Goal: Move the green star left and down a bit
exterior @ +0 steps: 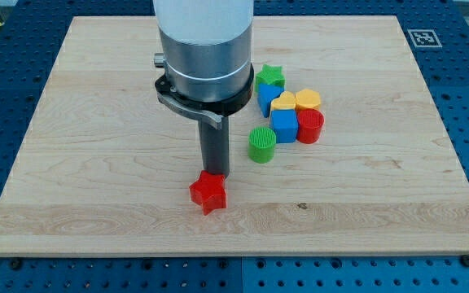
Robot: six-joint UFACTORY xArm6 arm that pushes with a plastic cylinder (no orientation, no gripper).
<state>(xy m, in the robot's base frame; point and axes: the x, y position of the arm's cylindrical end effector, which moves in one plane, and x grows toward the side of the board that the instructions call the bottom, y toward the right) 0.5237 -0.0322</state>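
The green star point(270, 77) lies at the top of a cluster of blocks right of the board's middle, partly hidden on its left by the arm. My tip point(213, 173) stands well to the lower left of it, touching the top edge of a red star point(208, 193). Just below the green star sit a blue block point(266, 98), a yellow heart point(283, 102) and a yellow hexagon point(308, 100).
Lower in the cluster are a blue cube point(284, 125), a red cylinder point(310, 126) and a green cylinder point(261, 144). The wooden board point(96, 163) sits on a blue perforated table. A marker tag point(423, 37) is at the board's top right corner.
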